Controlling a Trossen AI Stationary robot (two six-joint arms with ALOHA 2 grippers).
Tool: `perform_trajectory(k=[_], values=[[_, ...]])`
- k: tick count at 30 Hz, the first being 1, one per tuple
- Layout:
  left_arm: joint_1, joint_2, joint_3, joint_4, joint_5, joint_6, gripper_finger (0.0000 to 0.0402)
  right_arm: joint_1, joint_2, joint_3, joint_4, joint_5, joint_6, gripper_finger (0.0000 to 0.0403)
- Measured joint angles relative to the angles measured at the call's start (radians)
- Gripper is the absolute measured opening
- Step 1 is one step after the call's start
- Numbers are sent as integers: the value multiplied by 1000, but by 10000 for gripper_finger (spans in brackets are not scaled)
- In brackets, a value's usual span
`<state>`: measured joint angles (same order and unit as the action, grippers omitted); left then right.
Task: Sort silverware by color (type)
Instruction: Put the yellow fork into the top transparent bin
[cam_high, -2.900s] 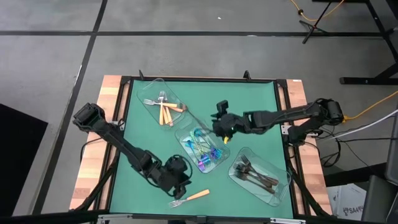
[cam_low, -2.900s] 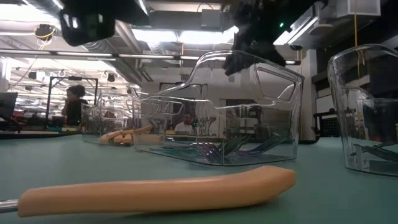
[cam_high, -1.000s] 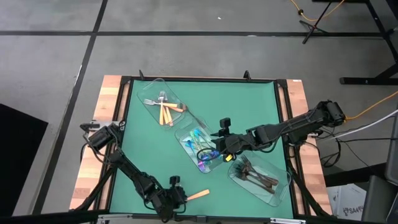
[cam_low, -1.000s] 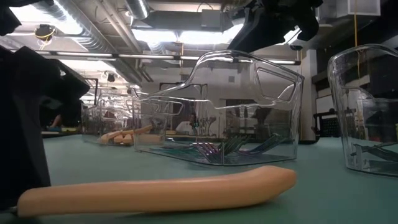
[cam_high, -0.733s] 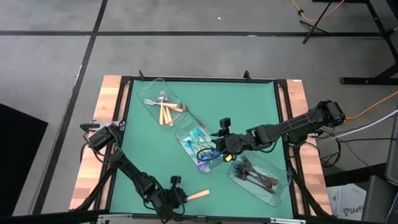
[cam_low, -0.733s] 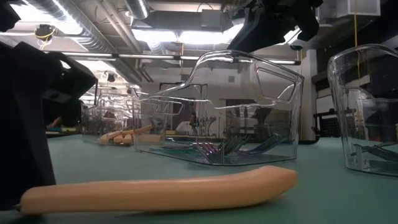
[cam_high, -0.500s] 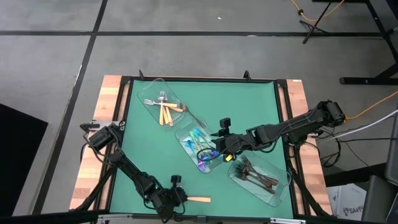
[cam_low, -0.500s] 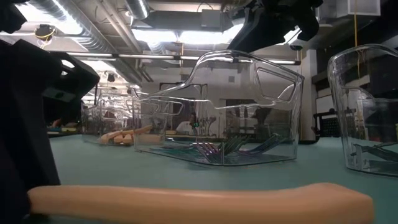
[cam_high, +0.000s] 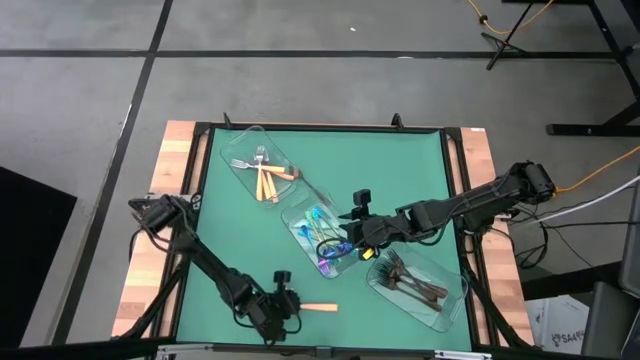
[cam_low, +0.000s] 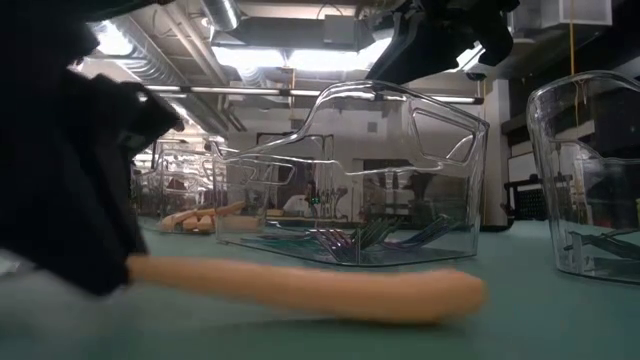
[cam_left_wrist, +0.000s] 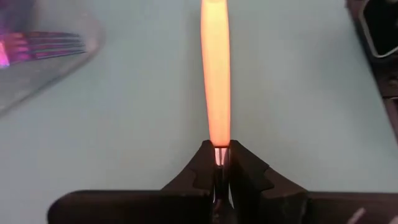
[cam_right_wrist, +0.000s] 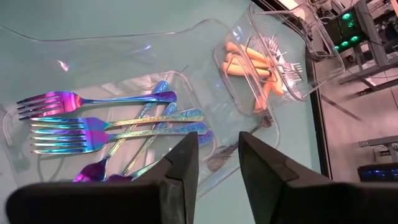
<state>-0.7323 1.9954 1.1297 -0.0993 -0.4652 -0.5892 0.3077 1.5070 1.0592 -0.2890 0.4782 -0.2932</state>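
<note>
Now, on the green worktop (cam_high: 240, 240):
Left gripper (cam_high: 283, 309): sitting low at the near edge, its fingers (cam_left_wrist: 202, 168) pinching together on the metal neck of the orange-handled fork (cam_high: 318, 308); the handle is pointing right, away from the fingers.
Right gripper (cam_high: 362, 232): hovering over the right side of the middle clear plastic tray (cam_high: 300, 216), its fingers (cam_right_wrist: 183, 163) standing partly apart and gripping nothing.
Iridescent blue-purple forks (cam_right_wrist: 93, 134): lying in that middle tray.
Orange-handled utensils (cam_high: 264, 178): lying in the far-left clear tray (cam_high: 240, 145).
Dark grey-black forks (cam_high: 408, 279): lying in the near-right clear tray (cam_high: 455, 295).
</note>
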Motion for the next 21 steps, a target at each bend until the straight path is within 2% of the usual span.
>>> perform_trajectory(k=[11, 18, 21], values=[[63, -176, 0, -195, 68, 159, 17, 0, 0, 0, -1, 3, -55, 104], [111, -333, 1, -351, 70, 287, 17, 0, 0, 0, -1, 77, -133, 104], [144, -415, 1, -400, 107, 371, 17, 0, 0, 0, -2, 120, -138, 104]])
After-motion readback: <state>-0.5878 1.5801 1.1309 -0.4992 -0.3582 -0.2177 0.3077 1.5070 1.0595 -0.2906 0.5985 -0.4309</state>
